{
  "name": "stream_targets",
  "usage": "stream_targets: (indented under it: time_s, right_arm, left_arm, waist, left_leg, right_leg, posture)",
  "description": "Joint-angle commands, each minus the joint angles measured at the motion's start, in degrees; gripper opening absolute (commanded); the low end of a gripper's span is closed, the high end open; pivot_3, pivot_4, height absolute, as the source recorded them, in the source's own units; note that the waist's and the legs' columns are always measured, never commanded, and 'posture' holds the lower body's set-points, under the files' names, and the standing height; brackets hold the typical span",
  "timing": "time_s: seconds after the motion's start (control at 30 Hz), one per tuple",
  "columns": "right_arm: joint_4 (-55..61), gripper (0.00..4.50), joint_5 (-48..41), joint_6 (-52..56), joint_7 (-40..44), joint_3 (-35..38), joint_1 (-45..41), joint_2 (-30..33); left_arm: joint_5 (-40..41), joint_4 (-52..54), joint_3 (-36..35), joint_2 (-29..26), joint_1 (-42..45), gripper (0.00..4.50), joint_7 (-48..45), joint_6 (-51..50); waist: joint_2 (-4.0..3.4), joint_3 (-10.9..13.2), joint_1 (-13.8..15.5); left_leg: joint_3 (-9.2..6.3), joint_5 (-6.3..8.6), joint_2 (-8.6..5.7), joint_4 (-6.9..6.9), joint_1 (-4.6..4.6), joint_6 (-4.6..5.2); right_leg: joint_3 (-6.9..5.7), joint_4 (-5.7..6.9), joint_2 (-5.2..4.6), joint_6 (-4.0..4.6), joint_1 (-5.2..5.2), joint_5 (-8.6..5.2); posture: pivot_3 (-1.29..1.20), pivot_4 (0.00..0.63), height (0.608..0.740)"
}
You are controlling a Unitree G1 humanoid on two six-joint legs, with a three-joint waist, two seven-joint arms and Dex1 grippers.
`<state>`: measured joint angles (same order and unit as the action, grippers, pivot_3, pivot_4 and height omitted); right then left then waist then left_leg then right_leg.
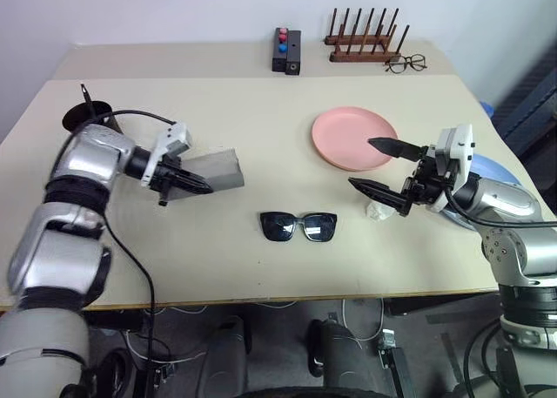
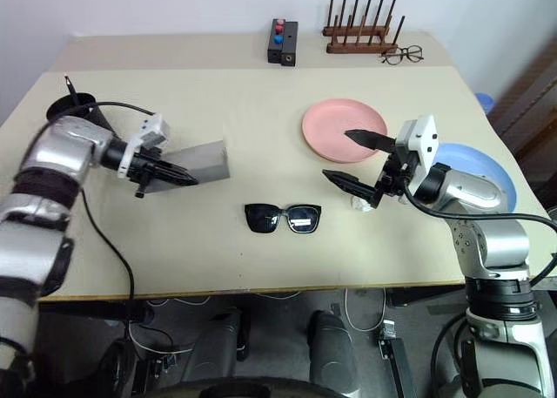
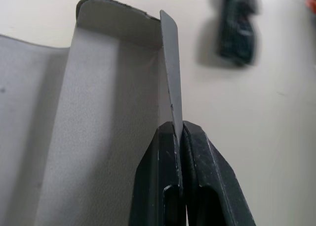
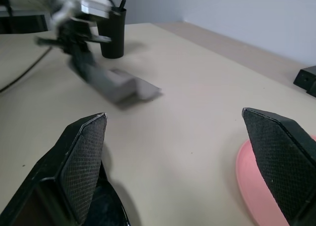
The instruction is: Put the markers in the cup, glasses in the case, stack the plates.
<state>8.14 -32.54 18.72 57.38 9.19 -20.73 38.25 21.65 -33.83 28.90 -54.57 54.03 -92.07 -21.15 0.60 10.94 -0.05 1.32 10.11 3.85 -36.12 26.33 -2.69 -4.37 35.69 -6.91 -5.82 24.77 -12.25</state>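
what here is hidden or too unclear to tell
- Cup: right eye view, the left arm covers its lower part; one dark tip sticks out, but how many markers are inside is hidden.
- Blue plate: the right arm covers much of it.
- Sunglasses: left wrist view, blurred.
- Case: the left pincer, shut on its flap, hides the near end.
- Small white thing under the right pincer: too small to identify.

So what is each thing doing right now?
Left gripper: shut on the case flap.
Case: tilted, one end lifted off the table.
Right gripper: open, holding nothing.
Sunglasses: folded, flat on the table.
Pink plate: on the table, not stacked.
Blue plate: under the right arm, not stacked.
Cup: upright, marker inside.
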Motion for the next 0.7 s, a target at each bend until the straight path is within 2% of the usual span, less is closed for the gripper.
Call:
stream_targets:
  time_s: [0.03,0.13,0.27,0.37,0.57,0.7]
  right_arm:
    - [0.0,4.50,-0.1,-1.4,0.5,0.5,-1.1,-0.2]
    - [-0.5,4.50,0.2,-1.7,0.6,0.2,-1.4,-0.6]
    - [-0.6,4.50,0.2,-2.0,0.6,0.2,-1.4,-0.9]
    - [-0.6,4.50,0.3,-2.3,0.8,0.3,-1.0,-0.7]
    - [-0.2,4.50,0.3,-2.5,0.6,0.4,-0.6,-0.8]
    - [0.0,4.50,0.3,-2.7,0.6,0.6,-0.3,-0.7]
  left_arm:
    - [11.9,19.2,6.7,-10.3,-5.3,0.06,-0.4,-4.6]
    - [15.1,27.4,7.1,-14.1,-10.2,0.06,-0.4,-5.3]
    - [14.8,33.7,5.3,-14.9,-16.1,0.06,-0.4,-4.9]
    - [12.1,36.0,2.6,-13.2,-19.6,0.06,-0.4,-5.5]
    - [7.9,36.2,-1.6,-7.8,-20.2,0.06,3.9,-10.6]
    - [4.9,35.4,-3.7,-6.8,-21.1,0.06,4.2,-9.1]
  waist:
    - [-0.04,0.0,-0.4]
    - [-0.06,0.0,0.2]
    - [-0.05,0.0,0.9]
    - [-0.05,0.0,0.8]
    - [-0.05,0.0,0.8]
    - [-0.05,0.0,0.8]
  left_leg:
    - [0.01,0.00,0.00,0.01,-0.01,0.00]
    - [0.02,0.00,-0.01,-0.06,-0.03,0.00]
    - [0.05,0.00,-0.01,-0.11,-0.02,-0.01]
    - [0.08,0.00,-0.01,-0.09,0.01,-0.01]
    - [0.09,0.00,-0.02,-0.12,0.01,-0.01]
    - [0.09,0.00,-0.02,-0.07,0.00,0.00]
  right_leg:
    - [0.05,0.00,0.00,0.01,-0.01,-0.01]
    - [0.07,0.03,0.00,0.04,-0.03,-0.03]
    - [0.07,-0.06,0.00,0.07,-0.03,-0.07]
    - [0.08,-0.13,0.00,0.13,-0.03,-0.03]
    - [0.08,-0.13,0.01,0.03,-0.05,-0.08]
    - [0.08,-0.12,0.01,0.05,-0.03,-0.06]
  posture:
    - [0.00,0.150,0.740]
    - [0.00,0.150,0.740]
    - [0.00,0.150,0.740]
    - [0.00,0.150,0.740]
    - [0.00,0.150,0.740]
    - [0.00,0.150,0.740]
